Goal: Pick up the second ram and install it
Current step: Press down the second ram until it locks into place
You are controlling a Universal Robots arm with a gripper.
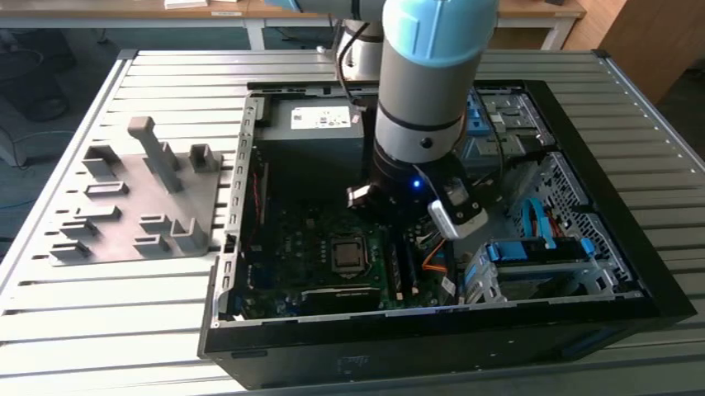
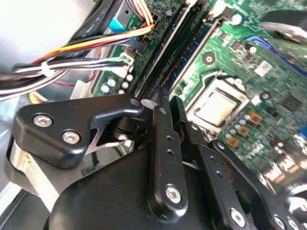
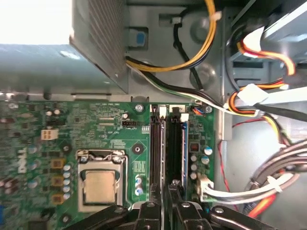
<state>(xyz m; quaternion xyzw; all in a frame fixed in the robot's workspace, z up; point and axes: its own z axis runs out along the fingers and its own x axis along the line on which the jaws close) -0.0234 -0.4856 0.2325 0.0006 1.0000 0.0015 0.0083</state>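
My gripper is low inside the open computer case, over the memory slots on the green motherboard. In both wrist views its black fingers stand close together with a thin gap. A long dark stick, the second ram, runs edge-on between them, in line with a slot. A neighbouring slot holds another stick, and a blue slot lies on the other side. In the exterior view the arm hides the fingers but not all of the slots.
The processor socket sits beside the slots. Cable bundles and the power supply crowd the board's edges. A drive cage fills the case at the exterior view's right. A grey fixture plate with blocks lies on the slatted table at its left.
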